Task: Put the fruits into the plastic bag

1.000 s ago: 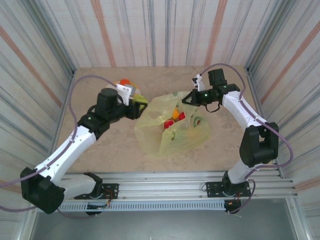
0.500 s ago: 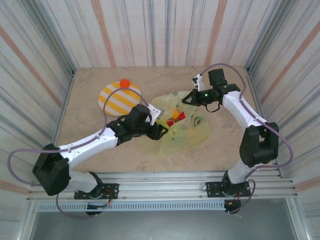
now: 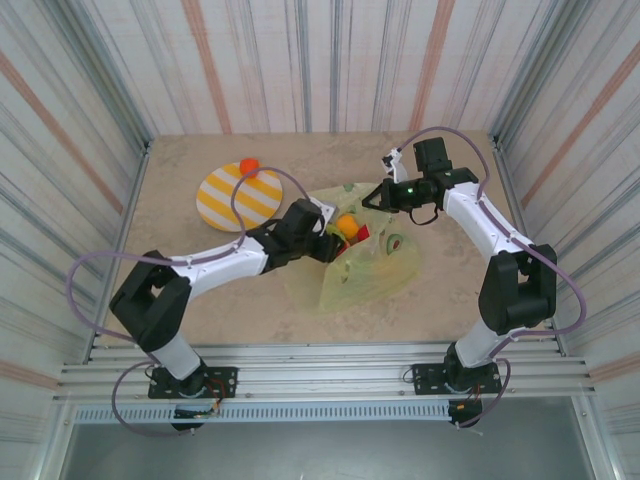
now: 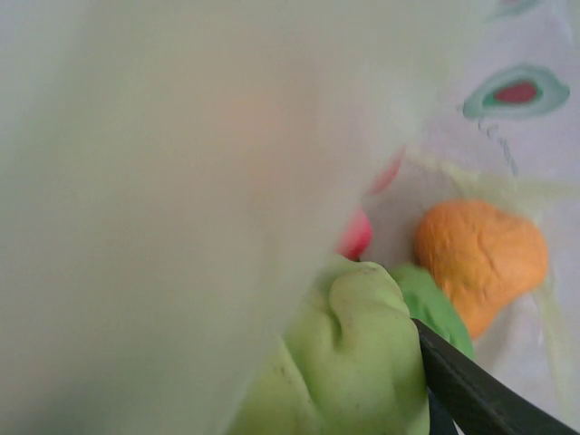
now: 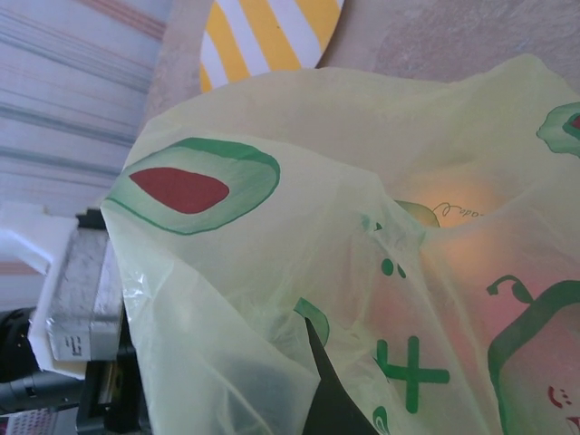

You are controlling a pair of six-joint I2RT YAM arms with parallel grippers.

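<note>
- A green plus sign is printed on the plastic bag.
- A short line of small cursive lettering is printed higher on the same bag; it cannot be read.
- A white label is fixed to a grey housing; its print is too small to read.

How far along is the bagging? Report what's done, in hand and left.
Done: an orange fruit and a red piece lie inside the plastic bag. In hand: the right claw pinches the bag's rim up, while the left claw, inside the mouth, holds the green fruit, not yet released. Left: drop that one, then fetch the small orange fruit on the striped plate.
</note>
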